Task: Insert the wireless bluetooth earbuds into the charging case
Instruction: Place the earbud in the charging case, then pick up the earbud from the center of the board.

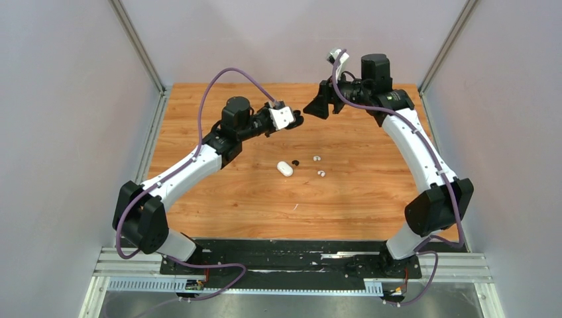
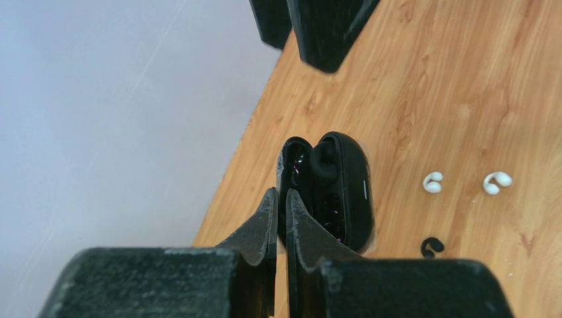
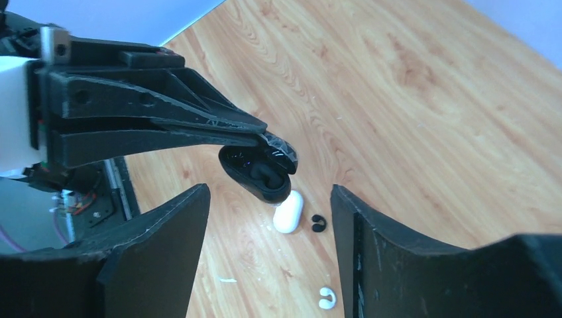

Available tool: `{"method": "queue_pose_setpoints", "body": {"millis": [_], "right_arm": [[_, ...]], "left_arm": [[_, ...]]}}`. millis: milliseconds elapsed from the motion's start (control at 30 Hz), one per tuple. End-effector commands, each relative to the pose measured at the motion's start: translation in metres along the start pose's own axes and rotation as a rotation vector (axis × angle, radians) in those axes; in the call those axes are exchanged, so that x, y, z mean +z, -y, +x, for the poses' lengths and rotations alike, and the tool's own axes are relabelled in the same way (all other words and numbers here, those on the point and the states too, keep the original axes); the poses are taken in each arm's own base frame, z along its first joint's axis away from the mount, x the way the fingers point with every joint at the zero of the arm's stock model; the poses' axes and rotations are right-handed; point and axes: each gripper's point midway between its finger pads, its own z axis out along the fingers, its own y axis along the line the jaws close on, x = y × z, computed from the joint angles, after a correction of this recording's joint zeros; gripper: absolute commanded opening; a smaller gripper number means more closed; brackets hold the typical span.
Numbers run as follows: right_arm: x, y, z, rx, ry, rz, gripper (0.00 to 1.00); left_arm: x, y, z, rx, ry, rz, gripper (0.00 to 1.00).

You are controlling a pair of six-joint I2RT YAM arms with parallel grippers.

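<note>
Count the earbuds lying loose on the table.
3: a black earbud beside the white case, a far white earbud and a near white earbud rightward. Another may sit in the held black case.

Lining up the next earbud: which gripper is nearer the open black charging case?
Left. The left gripper is shut on the black charging case at its rim, holding it off the table; the right gripper hangs open just beside it, not touching.

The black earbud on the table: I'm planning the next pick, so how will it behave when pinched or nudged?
The black earbud is tiny beside the white charging case, so probably light and apt to skid on the smooth wooden table if nudged. Its rounded, open C shape could squirt or twist out of a pinch. It looks rigid, not floppy.
</note>
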Motion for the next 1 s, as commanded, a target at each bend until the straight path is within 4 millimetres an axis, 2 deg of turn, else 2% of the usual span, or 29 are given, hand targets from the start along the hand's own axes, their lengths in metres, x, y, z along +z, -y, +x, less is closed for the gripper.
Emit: {"method": "queue_pose_setpoints", "body": {"millis": [0, 67, 200, 633, 800, 967], "right_arm": [[0.012, 0.006, 0.013, 0.134, -0.020, -0.058, 0.67], [0.011, 0.003, 0.015, 0.190, -0.021, -0.114, 0.67], [0.012, -0.004, 0.013, 0.167, -0.009, -0.198, 0.65], [0.033, 0.013, 0.023, 0.332, -0.035, -0.198, 0.59], [0.036, 0.013, 0.026, 0.372, -0.041, -0.210, 0.54], [0.037, 0.018, 0.035, 0.399, -0.054, -0.179, 0.53]], "left_arm": [[-0.008, -0.017, -0.035, 0.144, 0.105, -0.049, 0.00], [-0.008, -0.019, -0.035, 0.176, 0.109, -0.051, 0.00], [-0.008, -0.016, -0.035, 0.206, 0.122, -0.034, 0.00], [-0.007, -0.015, -0.048, 0.208, 0.177, -0.014, 0.00], [-0.008, -0.016, -0.050, 0.207, 0.181, -0.014, 0.00], [-0.010, -0.016, -0.050, 0.197, 0.180, -0.025, 0.00]]}}
